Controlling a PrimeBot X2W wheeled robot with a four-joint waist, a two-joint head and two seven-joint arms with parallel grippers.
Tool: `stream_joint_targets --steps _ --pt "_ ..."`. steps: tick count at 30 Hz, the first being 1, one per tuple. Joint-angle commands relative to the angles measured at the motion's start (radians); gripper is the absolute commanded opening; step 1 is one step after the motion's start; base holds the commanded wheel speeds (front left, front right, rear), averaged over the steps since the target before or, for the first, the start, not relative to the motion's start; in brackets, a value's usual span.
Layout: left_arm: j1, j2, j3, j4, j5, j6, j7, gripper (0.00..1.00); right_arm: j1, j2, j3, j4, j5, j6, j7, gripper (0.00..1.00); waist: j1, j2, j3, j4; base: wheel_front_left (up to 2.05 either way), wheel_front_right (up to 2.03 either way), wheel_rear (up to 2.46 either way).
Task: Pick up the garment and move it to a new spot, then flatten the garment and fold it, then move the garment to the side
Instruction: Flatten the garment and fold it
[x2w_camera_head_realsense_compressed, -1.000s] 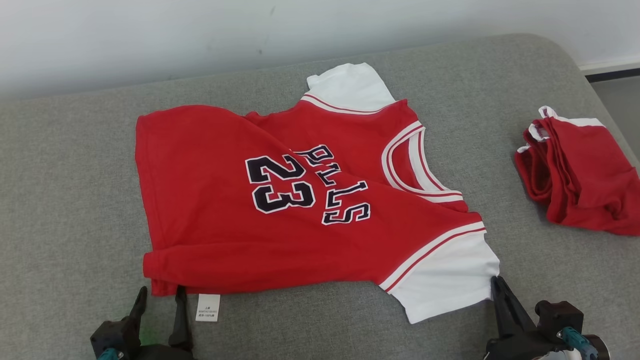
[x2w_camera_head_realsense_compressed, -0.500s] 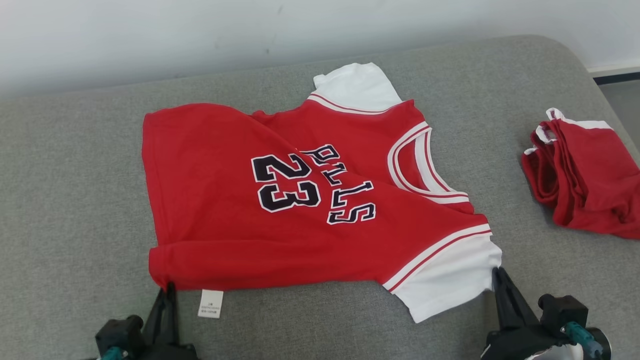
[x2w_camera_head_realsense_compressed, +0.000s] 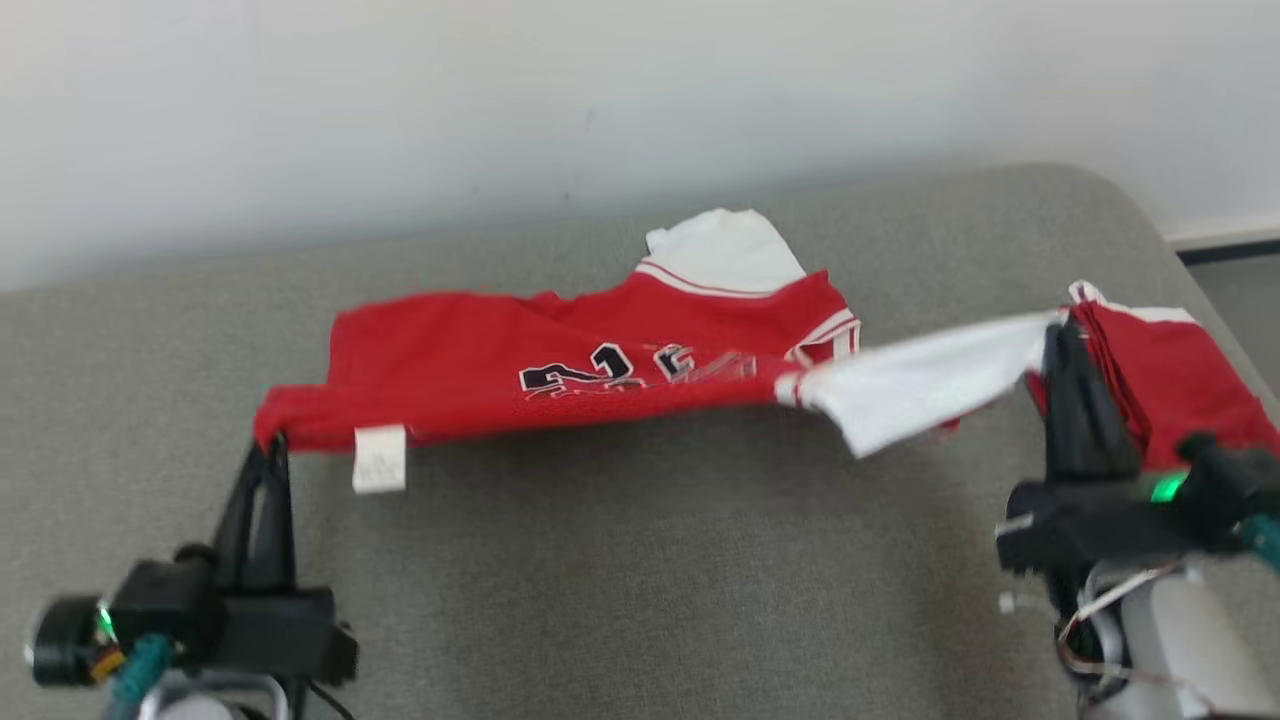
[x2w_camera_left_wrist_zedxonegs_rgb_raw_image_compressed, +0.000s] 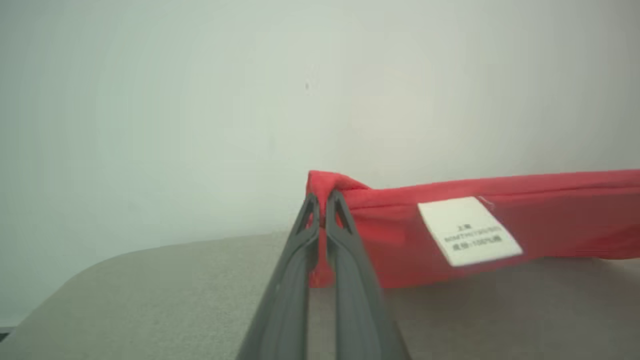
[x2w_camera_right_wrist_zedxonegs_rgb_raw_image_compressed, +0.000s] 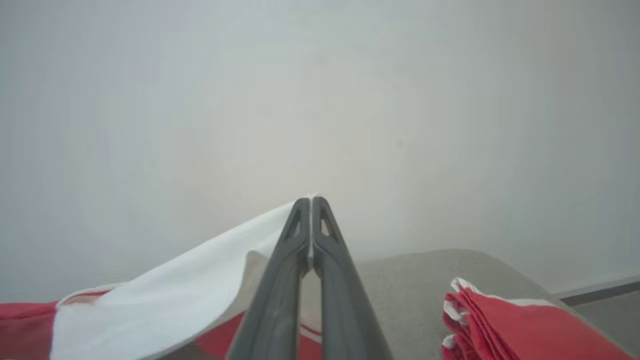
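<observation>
The garment (x2w_camera_head_realsense_compressed: 560, 365) is a red jersey with white sleeves and dark lettering, its near edge lifted off the grey cushion (x2w_camera_head_realsense_compressed: 620, 560) and stretched between both grippers. My left gripper (x2w_camera_head_realsense_compressed: 268, 450) is shut on the red hem corner (x2w_camera_left_wrist_zedxonegs_rgb_raw_image_compressed: 325, 182), beside a white care label (x2w_camera_left_wrist_zedxonegs_rgb_raw_image_compressed: 470, 230). At the right, my right gripper (x2w_camera_head_realsense_compressed: 1060, 335) is shut on the tip of the white sleeve (x2w_camera_right_wrist_zedxonegs_rgb_raw_image_compressed: 210, 280). The far side of the jersey with the other white sleeve (x2w_camera_head_realsense_compressed: 725, 250) still rests on the cushion.
A second red and white garment lies folded (x2w_camera_head_realsense_compressed: 1170, 370) at the cushion's right end, just behind my right gripper, seen too in the right wrist view (x2w_camera_right_wrist_zedxonegs_rgb_raw_image_compressed: 520, 320). A pale wall (x2w_camera_head_realsense_compressed: 600, 100) runs behind the cushion. Floor shows past the right edge.
My left gripper has shut on the red hem corner. Both grippers have risen, lifting and stretching the jersey's near edge. The head camera has also tilted up.
</observation>
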Motion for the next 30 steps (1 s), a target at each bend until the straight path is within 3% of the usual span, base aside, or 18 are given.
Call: stream_joint_targets --steps 1,8,16,21,30 --pt "-0.03 0.028 -0.007 -0.019 0.016 -0.003 -0.003 0.0 -0.039 -0.016 0.001 -0.023 0.014 -0.003 0.0 0.0 0.0001 0.0 -0.062 0.021 0.0 0.0 0.0" --pt "-0.21 0.185 -0.036 -0.057 0.028 -0.004 -0.001 0.0 -0.223 -0.085 0.003 -0.086 0.041 -0.003 0.0 0.0 0.0001 0.0 -0.122 0.052 0.0 0.0 0.0" --pt "-0.439 0.341 -0.096 -0.051 0.004 -0.005 0.086 0.0 -0.437 -0.158 0.052 -0.071 0.033 -0.003 0.0 0.0 0.0001 0.0 -0.119 0.067 0.0 0.0 0.0" --pt "-0.541 0.376 -0.128 -0.009 0.002 -0.005 0.133 0.0 -0.565 -0.197 0.105 -0.01 0.03 -0.003 0.007 0.0 0.0001 0.0 -0.067 0.073 0.0 0.0 0.0" --pt "-0.791 0.346 -0.163 0.108 0.015 0.017 0.164 0.0 -0.891 -0.266 0.174 0.11 -0.045 -0.003 0.039 0.0 0.0001 0.0 0.204 0.082 0.0 0.0 0.0"
